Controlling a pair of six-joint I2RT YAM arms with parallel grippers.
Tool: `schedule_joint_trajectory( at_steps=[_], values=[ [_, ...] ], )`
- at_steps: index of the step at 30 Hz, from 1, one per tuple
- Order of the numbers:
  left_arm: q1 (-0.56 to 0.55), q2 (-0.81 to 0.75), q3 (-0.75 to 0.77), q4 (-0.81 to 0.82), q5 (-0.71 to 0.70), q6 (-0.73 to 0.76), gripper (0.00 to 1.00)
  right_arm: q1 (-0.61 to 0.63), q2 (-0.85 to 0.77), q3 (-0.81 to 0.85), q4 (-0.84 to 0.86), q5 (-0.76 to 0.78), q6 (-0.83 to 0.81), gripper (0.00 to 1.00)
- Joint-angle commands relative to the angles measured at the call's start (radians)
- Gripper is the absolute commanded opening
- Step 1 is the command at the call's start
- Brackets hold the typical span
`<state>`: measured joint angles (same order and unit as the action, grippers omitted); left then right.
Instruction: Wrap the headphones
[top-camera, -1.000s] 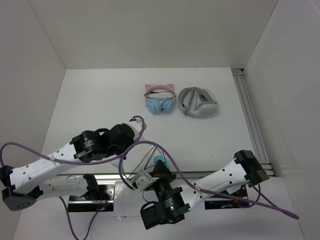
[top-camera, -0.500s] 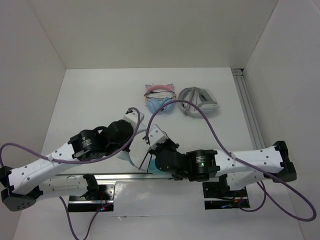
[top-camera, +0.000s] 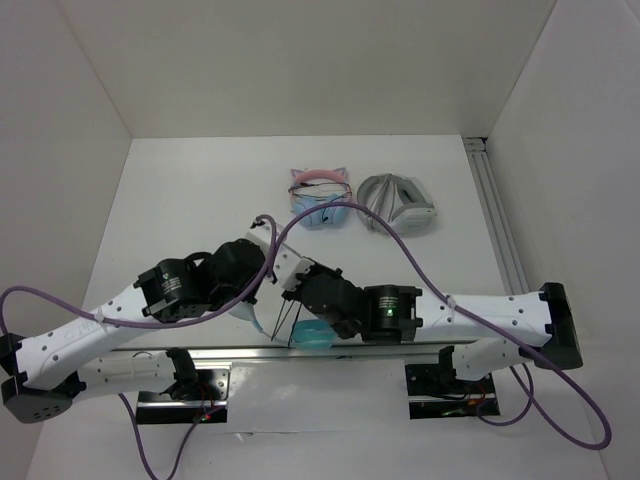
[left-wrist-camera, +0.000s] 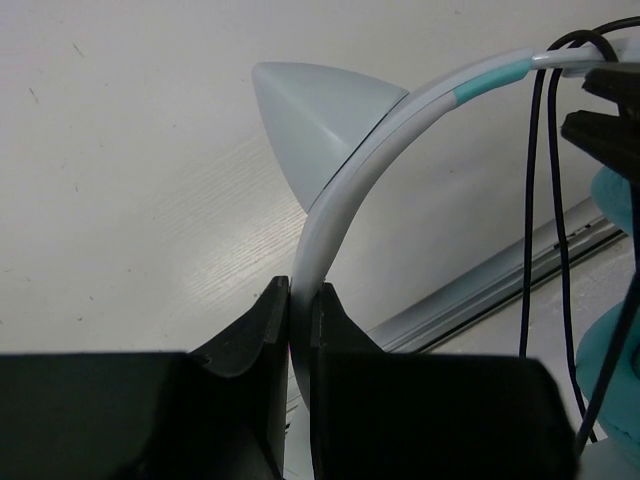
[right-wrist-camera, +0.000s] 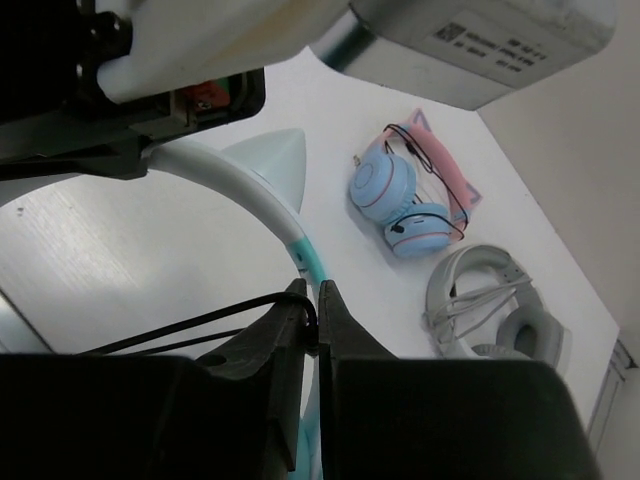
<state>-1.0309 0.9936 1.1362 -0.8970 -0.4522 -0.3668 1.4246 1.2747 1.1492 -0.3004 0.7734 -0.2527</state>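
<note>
White walls are boxing in a pale table (top-camera: 180, 200), and from overhead the held headphones (top-camera: 312, 335) are hanging by its near edge, a teal cup showing just beside the metal rail (top-camera: 230, 352). Both arms, the left arm (top-camera: 110, 325) and the right arm (top-camera: 480, 315), are meeting over them. A pink cat-ear pair (top-camera: 320, 200) and a grey-white pair (top-camera: 398, 205) are lying side by side close together, toward the back. On the left wrist camera, the left gripper (left-wrist-camera: 300, 300) is clamping the pale headband (left-wrist-camera: 340, 200), which is arching up past a pale pointed ear (left-wrist-camera: 320, 120) while the black cable (left-wrist-camera: 540, 200) is hanging at the right. On the right wrist camera, the right gripper (right-wrist-camera: 315, 315) is holding its fingers almost together with the cable running into the narrow slit between them; whether it is truly pinching it, I cannot tell.
</note>
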Motion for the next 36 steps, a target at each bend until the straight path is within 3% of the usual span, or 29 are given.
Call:
schedule_joint_trajectory(
  at_steps=[1, 7, 25, 33, 36],
  values=[
    [-0.008, -0.009, -0.001, -0.04, 0.053, 0.032, 0.0, -0.016, -0.005, -0.028, 0.153, 0.144, -0.109, 0.09],
    [-0.008, 0.011, -0.01, -0.03, 0.099, 0.051, 0.0, 0.014, -0.13, -0.155, 0.308, 0.142, -0.235, 0.06],
    [-0.008, 0.039, -0.019, -0.008, 0.222, 0.094, 0.0, -0.044, -0.212, -0.249, 0.346, 0.09, -0.353, 0.05],
    [-0.008, 0.03, -0.019, -0.008, 0.233, 0.094, 0.0, -0.053, -0.202, -0.258, 0.347, 0.116, -0.359, 0.1],
    [-0.008, 0.02, -0.019, -0.017, 0.213, 0.083, 0.0, -0.064, -0.213, -0.249, 0.32, 0.104, -0.321, 0.23]
  ],
)
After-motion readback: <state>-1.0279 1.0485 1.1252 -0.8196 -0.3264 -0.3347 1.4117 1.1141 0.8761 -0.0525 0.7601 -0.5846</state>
